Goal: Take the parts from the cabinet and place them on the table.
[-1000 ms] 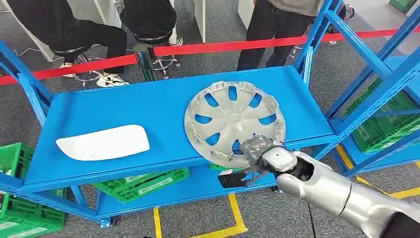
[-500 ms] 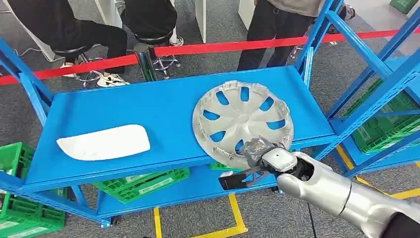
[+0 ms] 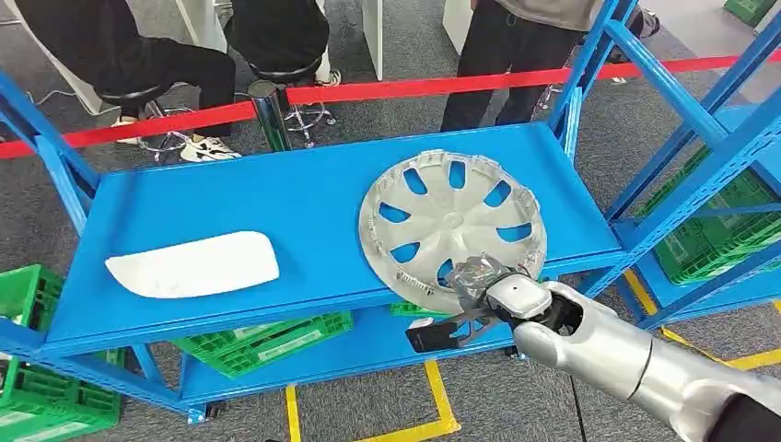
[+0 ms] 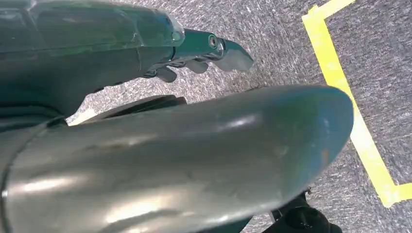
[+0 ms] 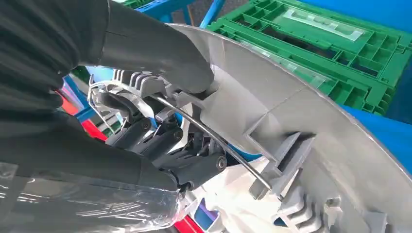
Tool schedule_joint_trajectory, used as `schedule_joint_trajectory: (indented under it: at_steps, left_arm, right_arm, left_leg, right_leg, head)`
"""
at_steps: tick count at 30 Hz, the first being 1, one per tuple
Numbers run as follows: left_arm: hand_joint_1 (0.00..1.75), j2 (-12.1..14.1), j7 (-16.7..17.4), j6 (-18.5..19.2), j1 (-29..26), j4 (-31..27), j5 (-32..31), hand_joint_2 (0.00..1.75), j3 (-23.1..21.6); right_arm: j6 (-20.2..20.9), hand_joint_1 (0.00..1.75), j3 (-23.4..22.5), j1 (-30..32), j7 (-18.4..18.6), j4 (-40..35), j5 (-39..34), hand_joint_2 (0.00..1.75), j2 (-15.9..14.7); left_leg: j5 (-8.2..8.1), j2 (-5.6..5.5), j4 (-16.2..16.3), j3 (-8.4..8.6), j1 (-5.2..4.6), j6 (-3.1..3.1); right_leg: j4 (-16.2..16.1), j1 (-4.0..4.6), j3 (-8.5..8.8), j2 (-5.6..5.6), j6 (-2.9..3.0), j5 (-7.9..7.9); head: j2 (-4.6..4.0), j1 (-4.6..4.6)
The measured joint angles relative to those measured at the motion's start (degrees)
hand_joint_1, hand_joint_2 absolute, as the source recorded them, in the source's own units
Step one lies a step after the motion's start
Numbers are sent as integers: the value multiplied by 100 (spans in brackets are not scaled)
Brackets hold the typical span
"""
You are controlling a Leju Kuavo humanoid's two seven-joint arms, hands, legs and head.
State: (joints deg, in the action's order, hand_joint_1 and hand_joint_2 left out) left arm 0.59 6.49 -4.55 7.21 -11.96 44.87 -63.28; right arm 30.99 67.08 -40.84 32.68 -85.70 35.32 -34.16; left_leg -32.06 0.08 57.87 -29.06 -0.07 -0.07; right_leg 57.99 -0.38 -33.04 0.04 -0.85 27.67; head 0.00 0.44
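Fingers (image 5: 194,167) of the right hand (image 3: 479,281) clamp the hubcap (image 3: 451,226) rim (thumb opposite, wrist view).

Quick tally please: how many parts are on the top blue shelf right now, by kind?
Silver wheel cover: 1, gripped at its near rim by the right hand.
White panel: 1, lying flat at the left of the shelf.
Total: 2 parts.
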Motion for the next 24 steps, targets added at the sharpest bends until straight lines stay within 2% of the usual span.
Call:
schedule_joint_trajectory:
  at_steps: [10, 13, 14, 19, 21, 22, 23, 24]
  left_arm:
    - [0, 0, -17, -24, 0, 0, 9, 0, 0]
    - [0, 0, -46, -33, 0, 0, 20, 0, 0]
    - [0, 0, -61, -44, 0, 0, 28, 0, 0]
    - [0, 0, -98, -101, -2, 0, 42, 0, 0]
    - [0, 0, -100, -107, -2, 0, 42, 0, 0]
    - [0, 0, -109, -122, 0, 0, 42, 0, 0]
    - [0, -2, -157, -153, 2, 0, 37, 0, 0]
    - [0, -2, -205, -185, -1, 0, 31, 0, 0]
  right_arm:
    - [0, 175, 0, -3, -4, 2, 4, 175, 2]
    - [-123, 175, -2, 8, -29, 7, -11, 175, 2]
    - [-243, 175, -15, 33, -53, 11, -53, 175, 2]
    - [-1645, 175, -354, 257, -192, -11, -452, 175, -2]
    - [-1788, 175, -479, 291, -219, -37, -492, 175, -2]
    - [-1889, 175, -516, 328, -326, -44, -630, 175, -2]
    - [-2253, 175, -648, 522, -666, -85, -1011, 175, 11]
    - [-2801, 175, -855, 816, -1181, -180, -1577, 175, 4]
  left_leg:
    - [0, 1, 0, 1, 0, 0]
    - [0, 1, 0, 2, 0, 0]
    - [0, 1, 0, 2, 0, 0]
    - [-1, 1, 0, 1, 0, 0]
    - [-1, 0, 0, 2, 0, 0]
    - [-1, -7, 1, 10, 0, 0]
    - [0, -36, 2, 11, 3, 0]
    - [0, -65, 2, 12, 9, -1]
  right_leg:
    - [0, 0, 2, 0, 0, 0]
    - [0, 0, 2, 0, 0, 0]
    - [0, 0, 2, -1, 0, 0]
    - [0, 0, 1, -1, 0, 0]
    - [0, 0, 0, -1, 0, 0]
    - [-2, 2, 0, 1, 0, 0]
    - [-5, 6, 7, -10, -1, 1]
    - [-7, 12, 16, -30, -2, 2]
  head:
    - [0, 0]
    - [0, 0]
    - [0, 0]
    - [0, -2]
    - [0, 0]
    - [0, -2]
    - [0, -20]
    - [0, -17]
